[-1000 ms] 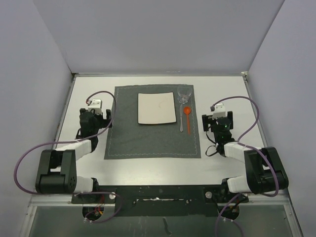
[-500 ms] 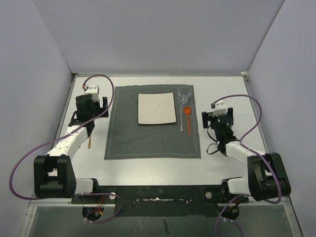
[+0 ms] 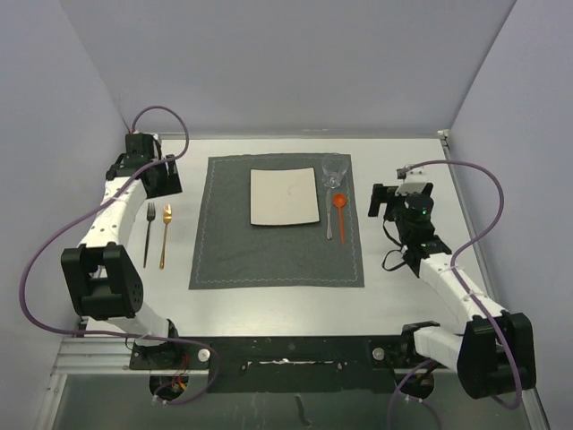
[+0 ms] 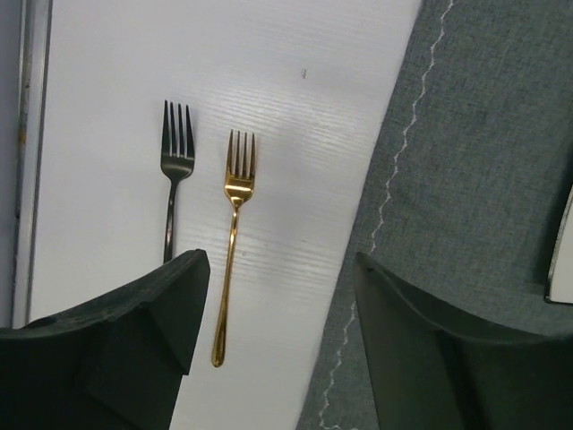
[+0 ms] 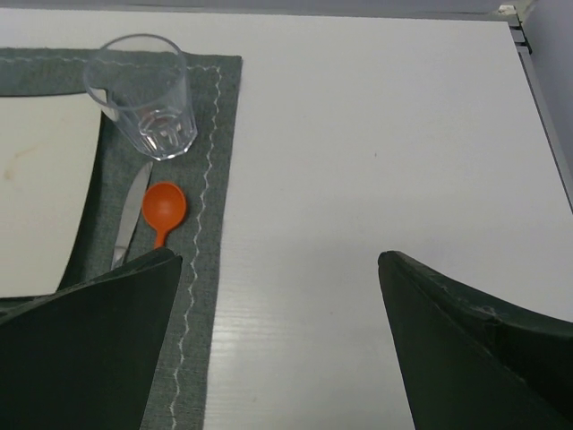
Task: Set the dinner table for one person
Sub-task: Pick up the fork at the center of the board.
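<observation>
Top cam: high, looks down on whole surface (image 3: 269, 309). 2 wrist cams close, downward: left shares gold fork (image 4: 239, 175), right glass (image 5: 143, 94).

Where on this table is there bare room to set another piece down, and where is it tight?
Bare: the near half of the placemat below the plate, and the table right of the mat out to its rim. Tight: the mat's right strip, holding glass, orange spoon and knife; also the table strip left of the mat with the black fork and gold fork.
</observation>
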You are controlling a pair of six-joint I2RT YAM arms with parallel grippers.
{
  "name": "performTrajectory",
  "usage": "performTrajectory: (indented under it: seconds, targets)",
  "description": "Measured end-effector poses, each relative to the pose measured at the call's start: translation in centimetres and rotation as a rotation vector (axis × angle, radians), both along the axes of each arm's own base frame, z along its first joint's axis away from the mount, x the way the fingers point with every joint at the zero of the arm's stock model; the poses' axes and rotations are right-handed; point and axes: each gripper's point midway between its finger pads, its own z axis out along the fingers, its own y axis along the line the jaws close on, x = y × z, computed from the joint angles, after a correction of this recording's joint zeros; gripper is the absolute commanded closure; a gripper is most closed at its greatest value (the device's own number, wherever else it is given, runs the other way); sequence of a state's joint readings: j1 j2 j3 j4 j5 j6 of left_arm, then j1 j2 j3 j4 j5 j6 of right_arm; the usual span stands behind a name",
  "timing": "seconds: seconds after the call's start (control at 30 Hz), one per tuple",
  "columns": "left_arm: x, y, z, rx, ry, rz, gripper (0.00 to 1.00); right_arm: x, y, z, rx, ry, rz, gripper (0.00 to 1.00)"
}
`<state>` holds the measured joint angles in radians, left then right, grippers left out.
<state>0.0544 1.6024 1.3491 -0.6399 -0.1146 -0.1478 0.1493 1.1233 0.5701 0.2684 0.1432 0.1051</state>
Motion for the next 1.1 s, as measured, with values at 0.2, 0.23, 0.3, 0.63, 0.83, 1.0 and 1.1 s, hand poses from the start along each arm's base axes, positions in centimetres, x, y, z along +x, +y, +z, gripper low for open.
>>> performTrajectory:
  seconds: [0.2,0.23,0.3,0.63,0.83,1.0,1.1]
  targets:
    - [-2.1,-1.0,-0.3,-0.057,0.085,-0.005,0.20,-0.1,0.8,2.3,0.064,0.031,0.011,0.02]
    - [-2.6,-1.0,-0.6,-0.057,0.109,-0.007,0.25,-0.2,0.9,2.4,0.069,0.040,0.012,0.02]
    - [-3.1,-1.0,-0.9,-0.057,0.130,-0.006,0.30,-0.5,0.9,2.3,0.071,0.056,0.013,0.02]
    - [-6.4,0.0,-5.7,-0.104,0.288,0.043,0.25,-1.8,-0.5,-0.9,0.037,0.141,-0.057,0.02]
    - [-7.6,0.8,-7.7,-0.147,0.340,0.086,0.23,-2.1,-0.8,-2.8,0.012,0.177,-0.065,0.02]
    - [-7.2,0.6,-9.4,-0.178,0.360,0.090,0.24,-1.8,-0.8,-2.7,0.013,0.166,-0.065,0.02]
    - [-7.1,0.3,-11.0,-0.196,0.394,0.089,0.24,-1.8,-0.8,-2.6,0.012,0.163,-0.064,0.02]
